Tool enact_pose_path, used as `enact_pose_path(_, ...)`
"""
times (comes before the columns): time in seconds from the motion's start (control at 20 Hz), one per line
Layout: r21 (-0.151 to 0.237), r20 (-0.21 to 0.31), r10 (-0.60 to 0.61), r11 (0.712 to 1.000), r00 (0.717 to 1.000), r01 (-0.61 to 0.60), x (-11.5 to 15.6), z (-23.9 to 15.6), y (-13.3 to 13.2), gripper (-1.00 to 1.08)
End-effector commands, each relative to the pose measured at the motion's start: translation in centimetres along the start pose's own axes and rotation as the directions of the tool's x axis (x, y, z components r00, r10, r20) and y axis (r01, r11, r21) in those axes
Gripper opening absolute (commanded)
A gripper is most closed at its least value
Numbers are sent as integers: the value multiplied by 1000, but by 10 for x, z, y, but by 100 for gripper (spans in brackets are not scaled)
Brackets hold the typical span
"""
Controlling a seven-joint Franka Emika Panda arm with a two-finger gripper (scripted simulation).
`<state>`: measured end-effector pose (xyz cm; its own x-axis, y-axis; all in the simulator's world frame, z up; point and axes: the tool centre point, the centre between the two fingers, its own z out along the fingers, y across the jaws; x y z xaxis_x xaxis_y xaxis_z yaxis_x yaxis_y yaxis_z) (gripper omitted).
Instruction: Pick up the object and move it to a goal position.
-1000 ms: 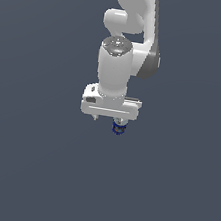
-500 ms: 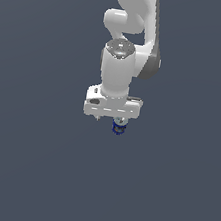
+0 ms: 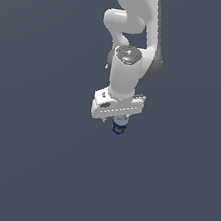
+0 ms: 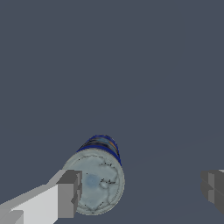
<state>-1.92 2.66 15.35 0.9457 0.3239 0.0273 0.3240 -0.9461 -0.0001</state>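
Wrist view shows the object (image 4: 96, 179) as a short round can seen nearly end-on: a pale grey-blue, mottled circular top faces the camera, and a dark-blue ring-striped side runs away from it toward the plain grey floor (image 4: 131, 65). Its long axis therefore lies close to the camera's line of sight — roughly upright, tilted a little. The gripper (image 4: 140, 192) stands wide open and holds nothing: one grey fingertip (image 4: 69, 193) sits just beside or against the edge of the top, I cannot tell which, while the other finger (image 4: 213, 189) is well apart from it, so the can is off-centre between them. In the exterior view the white gripper (image 3: 118, 115) hangs straight down with the object (image 3: 118, 127) just under it; whether it rests on the floor (image 3: 33, 161) is hard to say. I judge it light and stiff, far smaller than the hand, with a smooth curved wall that could slip or roll — best taken across the striped sides, pads on opposite flanks, after centring it between the fingers, since a one-sided touch may tip it.
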Motion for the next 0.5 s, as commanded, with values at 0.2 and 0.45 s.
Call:
enact_pose_path(0.2, 3, 15, -192, 981, 981, 192, -15, 16, -22, 100)
enact_pose_path(0.45, 6, 21, -289, 957, 957, 289, -23, 23, -34, 100)
